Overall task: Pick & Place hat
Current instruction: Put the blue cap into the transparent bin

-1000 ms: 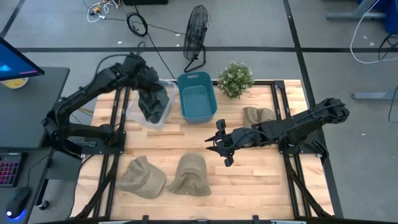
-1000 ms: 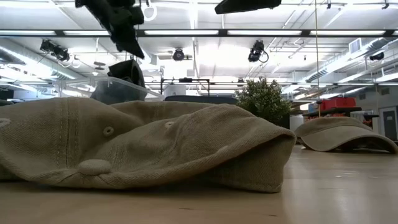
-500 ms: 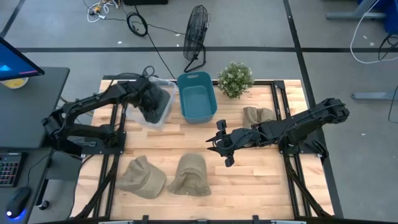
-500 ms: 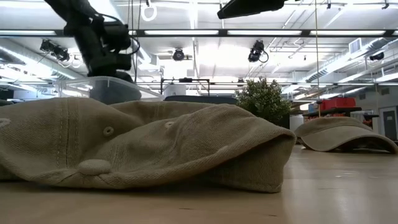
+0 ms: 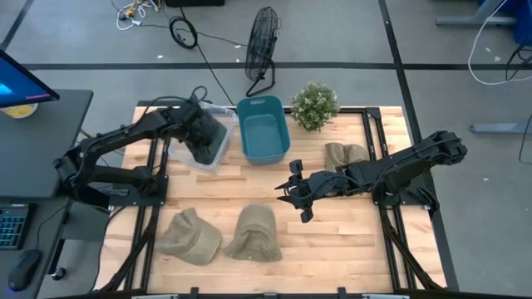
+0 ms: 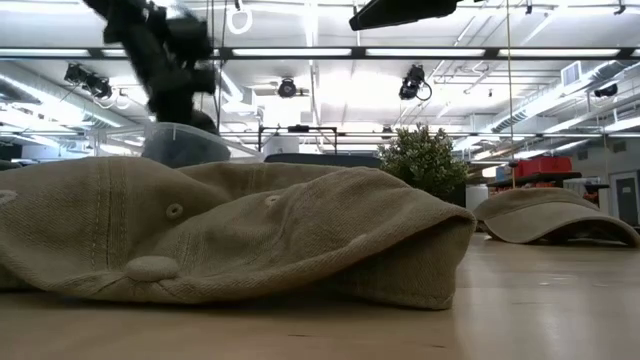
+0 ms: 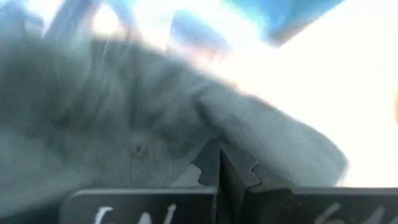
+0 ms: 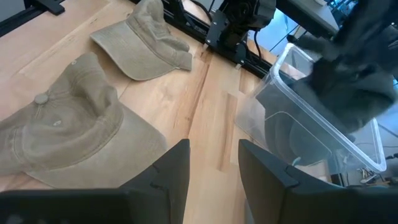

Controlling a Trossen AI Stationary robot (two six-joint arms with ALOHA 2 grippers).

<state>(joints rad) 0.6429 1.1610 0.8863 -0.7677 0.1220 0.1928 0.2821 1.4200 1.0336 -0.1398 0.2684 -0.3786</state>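
My left gripper [image 5: 202, 133] is clamping a dark hat [image 5: 204, 143] with fingers closed, holding it inside the clear bin [image 5: 218, 154] at ten o'clock on the table [image 5: 332, 241]. My right gripper [image 5: 293, 193] is hovering mid-table, fingers parted and empty. Tan hats are lying at seven [image 5: 189, 235], six [image 5: 254, 232] and two o'clock [image 5: 343, 154].

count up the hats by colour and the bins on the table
tan hats: 3
dark grey hats: 1, shut in the left claw, in the clear bin
clear bins: 1
blue bins: 1
total: 6
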